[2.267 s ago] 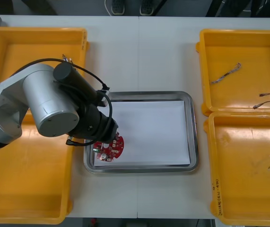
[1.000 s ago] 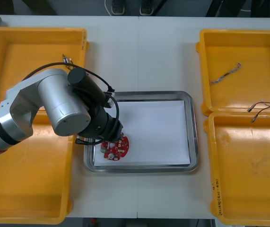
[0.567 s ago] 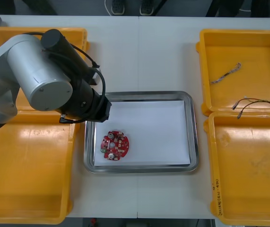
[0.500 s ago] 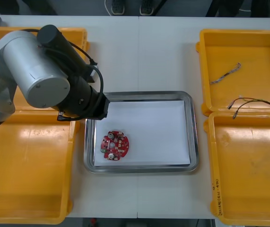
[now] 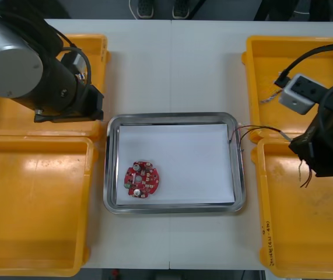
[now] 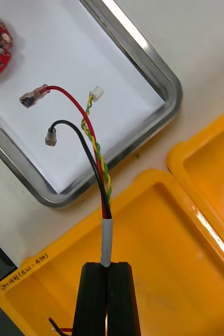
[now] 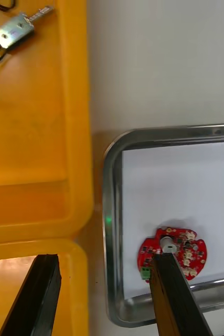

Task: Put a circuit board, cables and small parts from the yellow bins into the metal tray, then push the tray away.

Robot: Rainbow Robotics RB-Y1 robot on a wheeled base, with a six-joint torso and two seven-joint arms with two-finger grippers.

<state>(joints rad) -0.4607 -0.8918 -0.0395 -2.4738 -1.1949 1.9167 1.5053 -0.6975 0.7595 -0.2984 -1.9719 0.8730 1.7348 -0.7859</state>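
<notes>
Desk: light, seen from steeply above, with two yellow bins at each side and the tray between them.
Tray: shiny metal rim, white inside.
Board: round and red, lying flat in the tray's near-left part, clear of the rim.
Left arm: over the far-left bin, just beyond the tray's far-left corner.
Left jaws: released, with the fingers wide apart and nothing between them. One is over the near-left bin. The other is over the tray, its tip in front of the board's edge.
Small part: metal, lying in the far-left bin with a black lead on it.
Right arm: above the place where the far-right bin and the near-right bin meet.
Right jaws: clenched on the cables, the two fingers pressed close on the white sleeve.
Cables: one red, one black and a yellow-green twisted pair, bound together. Their free ends reach the tray's right rim and hang over its white inside. Whether they touch it cannot be told.
Other cable: thin, in the far-right bin, probably the blue and white one. It is largely hidden by the right arm.
</notes>
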